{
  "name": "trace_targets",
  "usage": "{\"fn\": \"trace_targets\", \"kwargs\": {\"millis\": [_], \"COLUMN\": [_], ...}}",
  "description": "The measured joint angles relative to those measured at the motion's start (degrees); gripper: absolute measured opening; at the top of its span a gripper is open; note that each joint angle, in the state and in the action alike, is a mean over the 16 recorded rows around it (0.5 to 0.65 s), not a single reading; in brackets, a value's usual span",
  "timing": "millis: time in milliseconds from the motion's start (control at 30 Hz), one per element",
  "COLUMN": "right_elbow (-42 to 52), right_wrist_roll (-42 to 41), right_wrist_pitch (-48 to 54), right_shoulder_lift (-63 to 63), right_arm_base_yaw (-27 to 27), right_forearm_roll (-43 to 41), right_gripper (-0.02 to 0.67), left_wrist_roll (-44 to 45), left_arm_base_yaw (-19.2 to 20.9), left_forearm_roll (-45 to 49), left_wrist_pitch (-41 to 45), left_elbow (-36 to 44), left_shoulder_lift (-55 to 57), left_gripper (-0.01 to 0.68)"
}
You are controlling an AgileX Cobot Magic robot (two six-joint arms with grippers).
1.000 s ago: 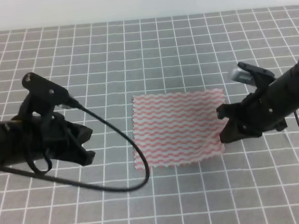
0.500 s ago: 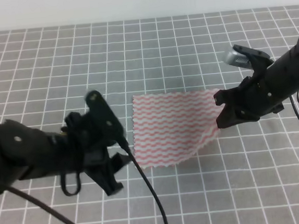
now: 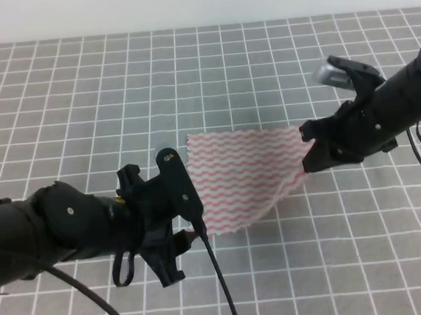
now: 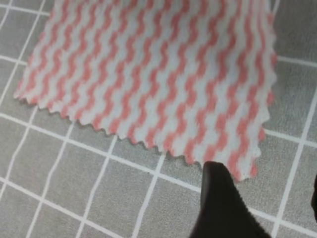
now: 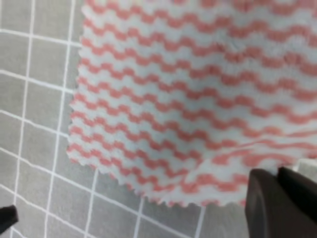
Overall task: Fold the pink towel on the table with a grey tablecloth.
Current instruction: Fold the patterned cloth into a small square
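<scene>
Gripping the right-hand edge of the pink towel (image 3: 245,176), the right gripper (image 3: 312,152) has that side pinched and raised off the table with a grey tablecloth (image 3: 261,64), so the fold looks to be at its opening step: one side lifted, the rest lying flat near the middle of the table. In the right wrist view the dark fingers (image 5: 277,198) sit closed against the cloth's near corner, with the fabric creasing toward them. The left gripper (image 3: 175,238) hangs low at the towel's front-left corner; in its wrist view one dark fingertip (image 4: 218,198) stands just short of the zigzag hem with a second at the frame's right edge, a clear gap between them, so the jaws appear apart and holding nothing. The next move probably calls for this claw to catch the front-left corner, or pin it, so both sides travel evenly across. The towel (image 4: 158,74) is thin and limp, with pink-and-white wavy stripes and pinked, sawtooth edges; it drapes softly and may sag or skew if carried by one side only. The tablecloth is matt grey with thin white grid lines.
</scene>
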Motion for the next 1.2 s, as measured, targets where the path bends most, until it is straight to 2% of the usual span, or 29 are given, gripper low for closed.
{"fn": "trace_targets", "kwargs": {"millis": [467,1200], "right_elbow": [-2.1,-5.3], "right_wrist_roll": [-1.0,-1.1], "right_wrist_pitch": [-1.5,-2.6], "right_shoulder_lift": [0.1,0.3], "right_arm_base_yaw": [0.0,0.0], "right_forearm_roll": [0.3,0.5], "right_gripper": [-0.016,-0.016], "left_wrist_roll": [-0.4,-0.5], "left_arm_base_yaw": [-0.7,-1.3], "left_forearm_roll": [4.8,5.3], "left_wrist_pitch": [-2.3,-0.9], "left_elbow": [-0.7,-8.0], "left_shoulder_lift": [4.5,12.0], "left_gripper": [0.362,0.357]}}
